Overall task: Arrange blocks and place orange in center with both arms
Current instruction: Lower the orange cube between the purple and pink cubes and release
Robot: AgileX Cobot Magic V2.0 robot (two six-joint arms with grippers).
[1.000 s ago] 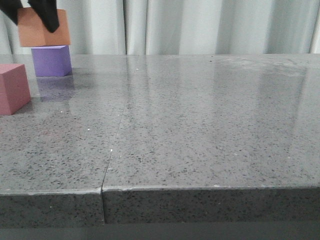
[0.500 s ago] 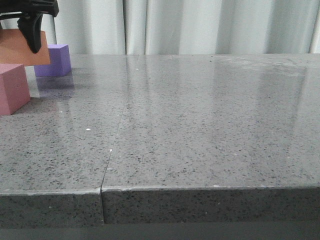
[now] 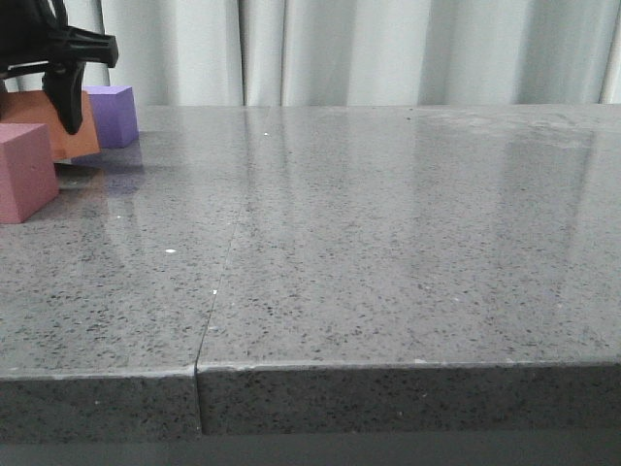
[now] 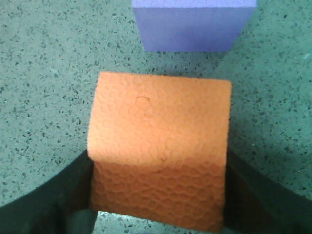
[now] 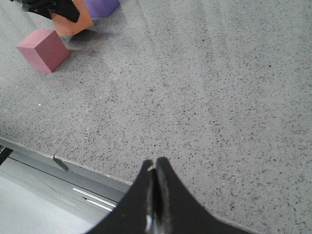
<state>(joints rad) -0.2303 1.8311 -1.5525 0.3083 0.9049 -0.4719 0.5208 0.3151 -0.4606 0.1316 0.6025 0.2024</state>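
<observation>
My left gripper is shut on the orange cube at the table's far left. It holds the cube low over the table, between the purple cube behind it and the pink cube in front; I cannot tell if it touches the surface. In the left wrist view the orange cube fills the gap between the fingers, with the purple cube just beyond. My right gripper is shut and empty above the table's front edge. The right wrist view shows the pink, orange and purple cubes far off.
The grey speckled table has a seam running from the front edge toward the back, leaning right. A pale curtain hangs behind the table. The table's front edge and metal rails below it show in the right wrist view.
My left gripper has carried the orange cube down and toward the front left, from above the purple cube to a low spot between the purple and pink cubes.
</observation>
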